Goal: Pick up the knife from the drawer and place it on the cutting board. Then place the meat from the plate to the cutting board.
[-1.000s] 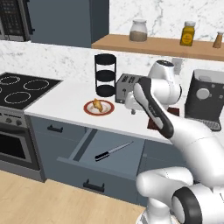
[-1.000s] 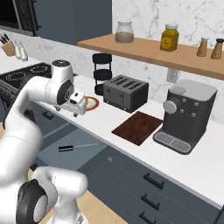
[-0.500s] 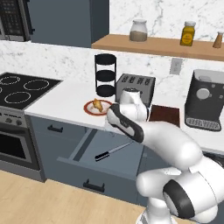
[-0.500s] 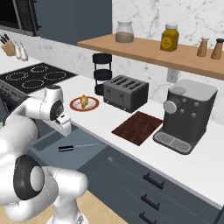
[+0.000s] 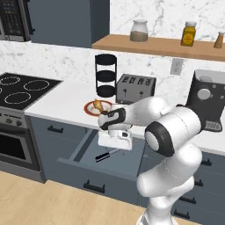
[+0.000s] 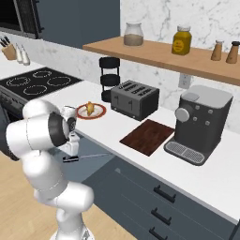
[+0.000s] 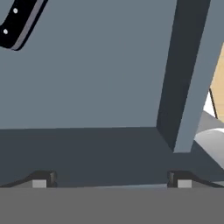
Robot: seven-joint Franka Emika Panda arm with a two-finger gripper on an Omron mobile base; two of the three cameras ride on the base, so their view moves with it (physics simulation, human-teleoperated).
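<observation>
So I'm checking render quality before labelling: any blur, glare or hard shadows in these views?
Left base view: sharp, even light, no glare on the toaster. Right base view: equally crisp, soft shading beside the cutting board. Hand view: flat grey drawer floor, darker shaded wall, knife handle cropped at the top corner, edges clean.

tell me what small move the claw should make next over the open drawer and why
Probably shift the claw toward the knife so its black handle sits between the fingertips. The claw is open and down in the drawer, but in the hand view the handle lies off at the upper left corner, well away from the tips, so closing now would likely catch nothing.
</observation>
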